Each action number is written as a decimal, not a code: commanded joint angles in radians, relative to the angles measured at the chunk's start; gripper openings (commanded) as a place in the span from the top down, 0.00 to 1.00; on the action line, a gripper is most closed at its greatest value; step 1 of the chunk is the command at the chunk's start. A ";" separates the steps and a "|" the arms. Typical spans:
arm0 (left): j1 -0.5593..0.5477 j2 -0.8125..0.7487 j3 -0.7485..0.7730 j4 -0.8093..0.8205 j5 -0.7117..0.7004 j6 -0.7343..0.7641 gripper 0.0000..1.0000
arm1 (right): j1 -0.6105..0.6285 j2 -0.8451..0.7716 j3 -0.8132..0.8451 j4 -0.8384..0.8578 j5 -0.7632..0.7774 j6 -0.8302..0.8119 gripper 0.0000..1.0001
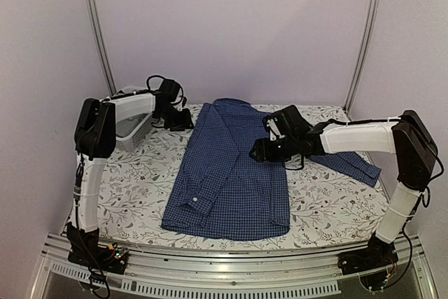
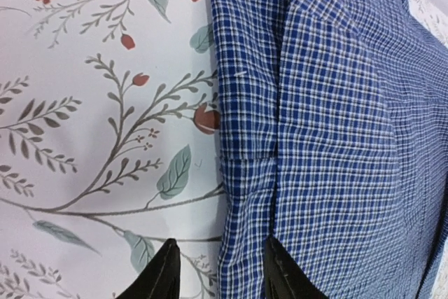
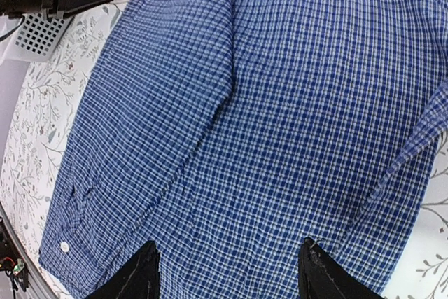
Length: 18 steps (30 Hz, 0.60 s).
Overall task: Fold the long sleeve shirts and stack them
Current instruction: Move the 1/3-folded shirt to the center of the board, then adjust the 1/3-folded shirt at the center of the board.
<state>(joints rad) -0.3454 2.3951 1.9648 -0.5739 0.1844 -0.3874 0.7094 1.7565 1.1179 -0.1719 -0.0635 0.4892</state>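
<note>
We are holding the left gripper (image 2: 221,278) w/ fingers apart astride the edge of the blue checked shirt (image 1: 231,173), prob. to pinch it; the right gripper (image 3: 227,271), also apart, is hovering w/ the shirt just below.

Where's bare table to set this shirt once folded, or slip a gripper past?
Bare table lies near-left, between the blue shirt and the left edge; another patch near-right, between its body and the spread sleeve. Far-left is crowded: basket and left gripper.
</note>
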 commanded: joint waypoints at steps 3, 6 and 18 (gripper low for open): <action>-0.079 -0.229 -0.182 0.053 -0.051 -0.001 0.60 | -0.026 0.052 0.098 -0.042 0.025 0.020 0.35; -0.117 -0.290 -0.317 0.114 0.013 -0.048 0.60 | -0.025 0.066 0.093 -0.032 -0.029 0.020 0.35; -0.236 -0.399 -0.667 0.302 0.150 -0.179 0.64 | 0.027 0.035 -0.099 -0.014 -0.018 0.072 0.36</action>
<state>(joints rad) -0.5613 2.0628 1.3827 -0.3473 0.3008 -0.5167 0.7017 1.8164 1.0897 -0.1757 -0.0887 0.5304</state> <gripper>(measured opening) 0.358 0.638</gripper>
